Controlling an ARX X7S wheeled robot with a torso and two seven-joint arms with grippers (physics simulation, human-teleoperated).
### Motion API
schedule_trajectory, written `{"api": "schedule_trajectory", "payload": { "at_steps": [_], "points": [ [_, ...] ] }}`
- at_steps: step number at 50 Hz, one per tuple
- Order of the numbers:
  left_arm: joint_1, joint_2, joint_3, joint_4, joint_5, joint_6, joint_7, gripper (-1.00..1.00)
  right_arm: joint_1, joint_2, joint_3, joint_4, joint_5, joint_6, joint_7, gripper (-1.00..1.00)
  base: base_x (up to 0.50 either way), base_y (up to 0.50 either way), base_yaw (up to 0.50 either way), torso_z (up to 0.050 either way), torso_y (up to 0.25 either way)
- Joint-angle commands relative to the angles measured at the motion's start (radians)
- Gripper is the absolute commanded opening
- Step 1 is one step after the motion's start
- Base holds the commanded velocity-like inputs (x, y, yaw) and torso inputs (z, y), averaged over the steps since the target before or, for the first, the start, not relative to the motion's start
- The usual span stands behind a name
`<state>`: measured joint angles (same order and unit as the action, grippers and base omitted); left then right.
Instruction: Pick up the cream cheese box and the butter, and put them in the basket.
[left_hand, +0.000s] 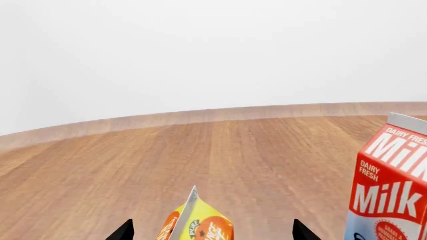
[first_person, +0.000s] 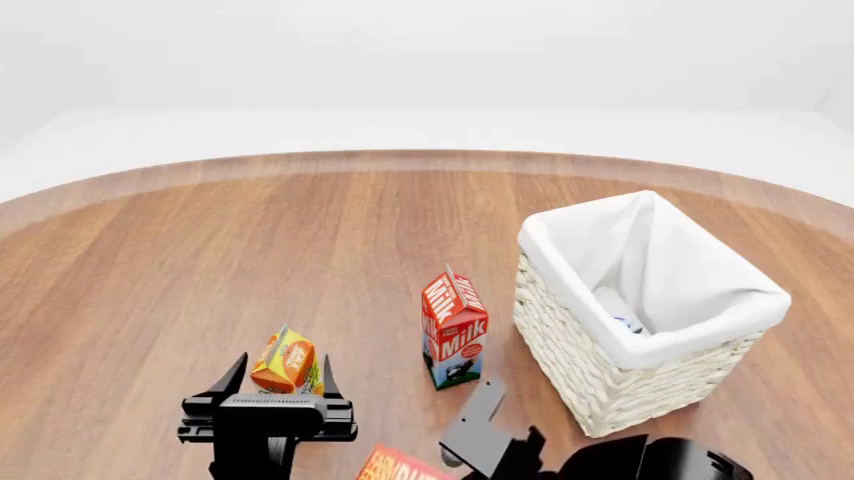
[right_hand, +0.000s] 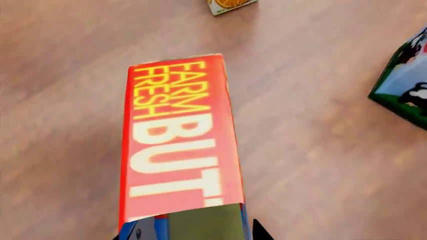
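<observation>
Head view first: the basket sits at the right of the frame on the wooden table, white liner folded over its rim. Deep inside it lies a small white item with a blue mark, too small to name for sure. Just left of the basket the milk carton stands upright. At lower left the juice carton stands between the two dark fingers of the left gripper, jaws spread wide, not touching it as far as can be seen. At the bottom edge a red-and-yellow corner of the butter peeks in, with the right gripper just beside it; whether it is clamped cannot be told here.

Left wrist view: two black fingertips well apart at the bottom edge, the juice carton's peak between them, the milk carton at far right.

Right wrist view: the butter fills the center, "FARM FRESH BUT" showing, lying flat on the wood. Dark finger tips show at the bottom edge either side of the box's near end; contact is unclear.
</observation>
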<state>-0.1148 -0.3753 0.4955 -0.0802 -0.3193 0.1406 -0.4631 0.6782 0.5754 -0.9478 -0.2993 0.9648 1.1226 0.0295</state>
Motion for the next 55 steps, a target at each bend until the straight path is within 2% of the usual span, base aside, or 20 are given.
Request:
{"api": "schedule_trajectory", "payload": {
  "at_steps": [1, 33, 55],
  "points": [
    [-0.001, 0.000, 0.002, -0.004, 0.000, 0.003, 0.000, 1.00, 0.015, 0.019, 0.058, -0.055, 0.044, 0.010, 0.028, -1.00, 0.00, 0.00, 0.00, 0.000, 0.000],
    [-0.002, -0.001, 0.004, -0.005, -0.002, 0.005, -0.005, 1.00, 0.070, 0.074, 0.209, -0.058, 0.169, 0.047, 0.132, -1.00, 0.00, 0.00, 0.00, 0.000, 0.001],
    [-0.003, -0.002, 0.006, -0.010, -0.003, 0.010, -0.005, 1.00, 0.248, 0.063, 0.327, -0.020, 0.310, 0.133, 0.222, -1.00, 0.00, 0.00, 0.00, 0.000, 0.001]
  ]
}}
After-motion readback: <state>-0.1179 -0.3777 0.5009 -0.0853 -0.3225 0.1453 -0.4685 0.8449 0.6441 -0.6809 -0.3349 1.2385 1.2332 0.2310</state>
